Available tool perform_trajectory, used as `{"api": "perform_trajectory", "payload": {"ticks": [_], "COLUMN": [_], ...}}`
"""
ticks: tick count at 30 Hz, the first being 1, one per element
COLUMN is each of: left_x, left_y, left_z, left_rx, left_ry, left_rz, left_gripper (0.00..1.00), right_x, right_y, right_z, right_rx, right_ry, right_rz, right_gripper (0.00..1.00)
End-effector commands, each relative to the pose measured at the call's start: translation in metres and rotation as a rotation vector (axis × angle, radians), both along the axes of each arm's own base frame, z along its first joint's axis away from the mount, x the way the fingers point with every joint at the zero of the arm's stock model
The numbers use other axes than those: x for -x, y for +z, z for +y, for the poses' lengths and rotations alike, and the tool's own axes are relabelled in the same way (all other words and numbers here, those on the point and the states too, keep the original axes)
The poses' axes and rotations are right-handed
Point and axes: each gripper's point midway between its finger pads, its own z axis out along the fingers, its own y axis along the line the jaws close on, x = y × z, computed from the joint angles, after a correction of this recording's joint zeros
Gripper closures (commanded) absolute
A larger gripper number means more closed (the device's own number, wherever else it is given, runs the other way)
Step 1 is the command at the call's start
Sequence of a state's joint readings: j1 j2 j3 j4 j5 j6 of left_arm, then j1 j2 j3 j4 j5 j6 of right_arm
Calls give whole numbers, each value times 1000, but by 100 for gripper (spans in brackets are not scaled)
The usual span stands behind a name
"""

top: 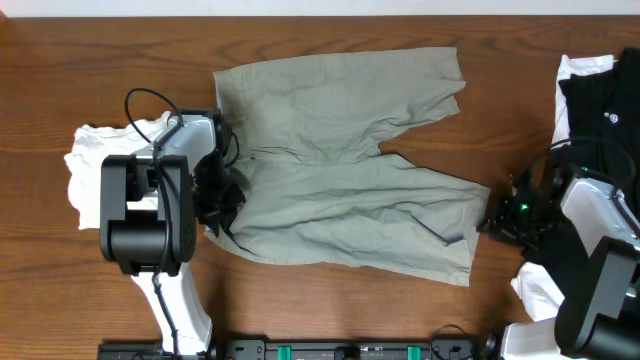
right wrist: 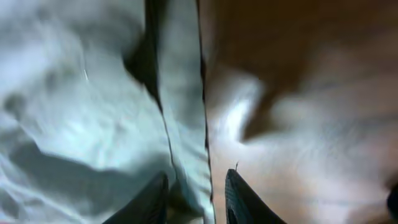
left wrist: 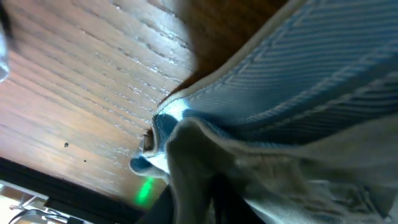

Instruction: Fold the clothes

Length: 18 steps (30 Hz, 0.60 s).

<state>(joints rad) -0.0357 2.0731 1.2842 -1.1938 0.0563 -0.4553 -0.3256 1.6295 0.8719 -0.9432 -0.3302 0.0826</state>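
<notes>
Wooden table (top: 100,60), seen from overhead, with the khaki shorts (top: 340,180) laid flat across its centre. The waist lies at the left and the two wide legs point right. The far leg (top: 400,90) ends near the far edge of the table, and the near leg (top: 400,235) reaches further right.

The left arm (top: 150,210) stands over the left part of the table, and the right arm (top: 600,280) enters at the near right corner. A black garment (top: 600,100) with white trim lies at the far right, apart from the shorts. A white garment (top: 85,165) lies at the left, partly under the left arm.

The left gripper (top: 222,195) sits at the waist edge. Its wrist view shows the pale blue inner waistband (left wrist: 298,81) turned up and raised off the wood, with cloth bunched where the jaws are opening around it. The fingers themselves are hidden by the fabric.

The right gripper (right wrist: 196,202) is at the right end of the near leg. Its dark fingertips (right wrist: 152,199) stand a narrow gap apart, with the hem (right wrist: 186,124) running between them and not pinched.
</notes>
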Motion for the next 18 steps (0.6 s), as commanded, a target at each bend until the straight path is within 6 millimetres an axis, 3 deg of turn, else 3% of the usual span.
{"api": "perform_trajectory", "payload": {"ticks": [1, 6, 10, 13, 14, 18], "left_x": [0, -2, -2, 2, 3, -10], "left_y": [-7, -8, -8, -6, -5, 3], "left_z": [-3, -3, -3, -3, -3, -6], "left_rx": [15, 15, 15, 15, 17, 51], "left_ry": [-9, -9, -9, -9, -13, -43], "left_rz": [3, -8, -8, 12, 16, -66], "left_gripper": [74, 71, 71, 71, 71, 71], "right_x": [5, 14, 2, -9, -13, -36], "right_y": [2, -1, -3, 6, 11, 27], "right_z": [4, 6, 4, 24, 31, 24], "right_rx": [-25, -28, -19, -141, -179, -141], "right_ry": [59, 43, 17, 58, 92, 87], "right_rz": [-8, 30, -15, -95, -134, -221], "right_gripper": [70, 67, 57, 80, 82, 79]}}
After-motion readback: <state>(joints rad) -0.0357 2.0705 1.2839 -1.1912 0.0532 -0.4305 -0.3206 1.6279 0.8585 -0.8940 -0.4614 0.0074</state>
